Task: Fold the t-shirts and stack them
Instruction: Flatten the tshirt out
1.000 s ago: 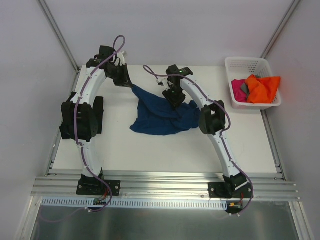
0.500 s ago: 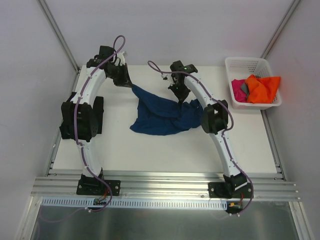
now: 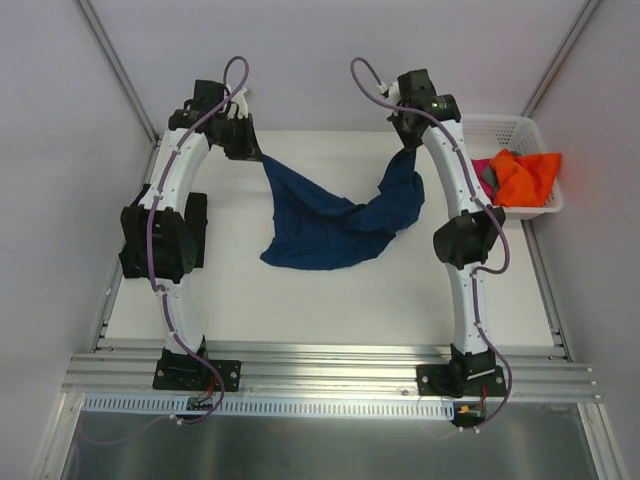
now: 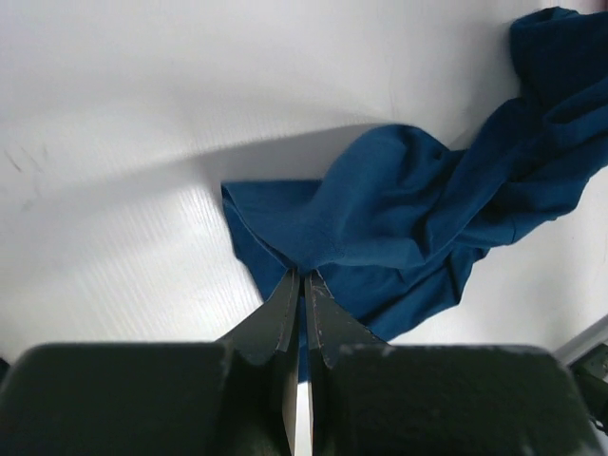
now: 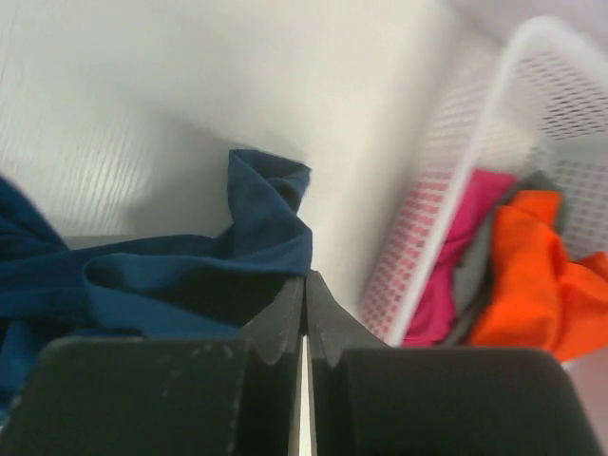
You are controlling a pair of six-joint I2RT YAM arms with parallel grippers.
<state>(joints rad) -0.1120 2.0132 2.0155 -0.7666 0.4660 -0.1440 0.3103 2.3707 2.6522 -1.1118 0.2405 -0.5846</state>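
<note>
A navy blue t-shirt (image 3: 325, 215) hangs stretched between my two grippers, its middle sagging onto the white table. My left gripper (image 3: 252, 150) is shut on its left edge at the back left; in the left wrist view the cloth (image 4: 408, 209) runs out from the closed tips (image 4: 302, 275). My right gripper (image 3: 408, 140) is shut on the shirt's other edge, raised at the back right next to the basket; in the right wrist view the cloth (image 5: 190, 266) hangs from the closed tips (image 5: 306, 277). Orange (image 3: 528, 175), magenta (image 3: 477, 178) and grey shirts lie in the basket.
The white lattice basket (image 3: 478, 124) stands at the table's back right corner, close beside my right gripper; it also shows in the right wrist view (image 5: 494, 123). Grey walls and metal frame rails enclose the table on the left, right and back.
My right gripper has risen and moved back and right toward the basket, pulling the shirt's right edge up with it. The left gripper has kept its hold and stayed in place.
</note>
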